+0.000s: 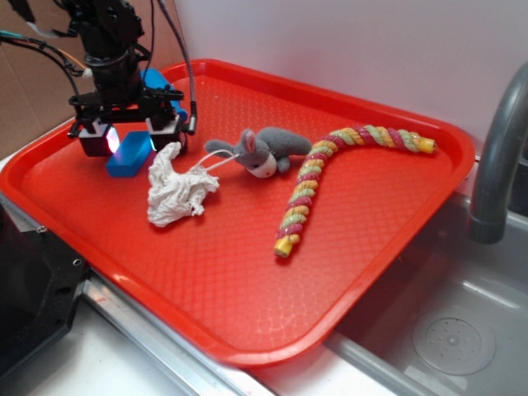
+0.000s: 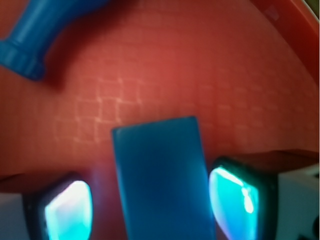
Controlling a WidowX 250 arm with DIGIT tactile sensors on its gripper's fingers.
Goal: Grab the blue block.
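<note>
Claw (image 2: 150,207) is spread and straddling the blue block (image 2: 162,175) at the far-left of the red tray (image 1: 330,272), a gap on one side only, so it should drop squarely, close evenly on the long faces, avoiding the crumpled tissue (image 1: 177,188) just beside.

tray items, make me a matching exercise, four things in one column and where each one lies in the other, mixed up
Things
1. small bright-blue rectangular block
2. crumpled white paper wad
3. grey plush donkey toy
4. striped twisted rope toy

Places
A. middle of the red plastic tray, just right of the paper
B. between the open jaws of the gripper
C. right part of the tray, curving toward the sink tap
D. right beside the block, on its sink side

Pairs: 1-B, 2-D, 3-A, 4-C
</note>
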